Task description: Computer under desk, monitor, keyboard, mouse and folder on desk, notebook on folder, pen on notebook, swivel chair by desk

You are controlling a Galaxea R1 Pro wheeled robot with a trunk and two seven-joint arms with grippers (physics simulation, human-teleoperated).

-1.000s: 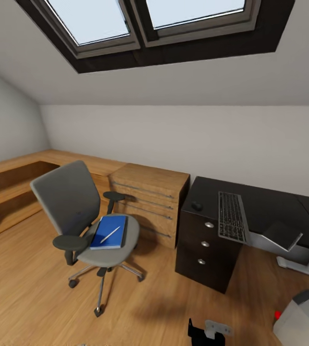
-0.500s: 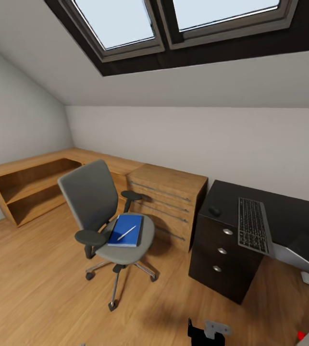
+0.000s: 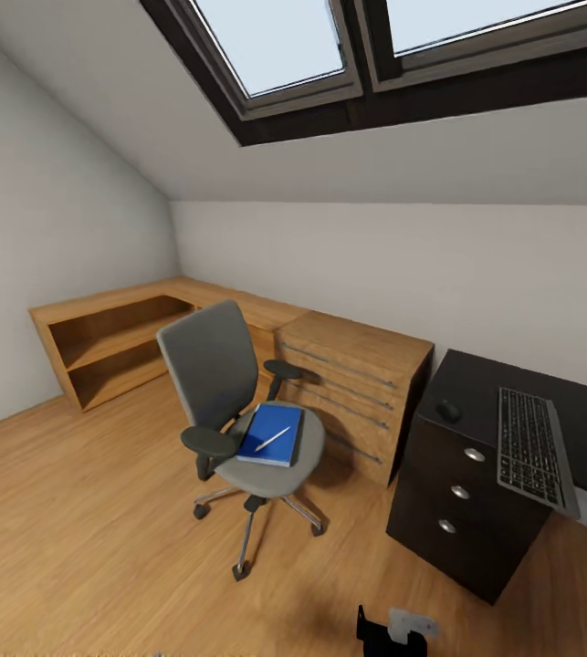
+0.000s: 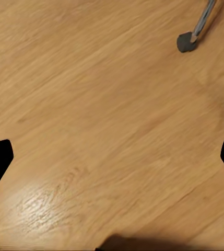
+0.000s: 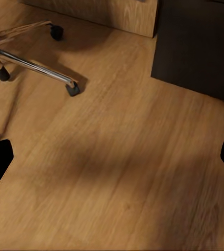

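Note:
The grey swivel chair (image 3: 238,411) stands on the wood floor left of the black desk (image 3: 485,401). On its seat lies a flat blue cover (image 3: 270,436); I cannot tell whether it is the folder or the notebook. A white pen (image 3: 273,439) rests on top of it. A keyboard (image 3: 532,447) lies on the desk, overhanging its front edge, and a dark mouse (image 3: 448,411) sits to its left. My left gripper (image 4: 112,162) hangs open over bare floor near a chair caster (image 4: 186,42). The right gripper (image 5: 112,162) is open above the floor beside the chair's base (image 5: 33,65).
A wooden drawer chest (image 3: 352,379) stands between chair and desk, against the back wall. A low wooden shelf unit (image 3: 110,342) runs into the left corner. The desk's black drawer block (image 3: 457,497) faces me. Sloped ceiling with skylights (image 3: 275,46) overhead. A part of my own body (image 3: 393,630) shows low down.
The camera has turned left, so chair, chest and desk have slid right in the picture. The monitor and computer have left the frame. Nothing in the room has moved.

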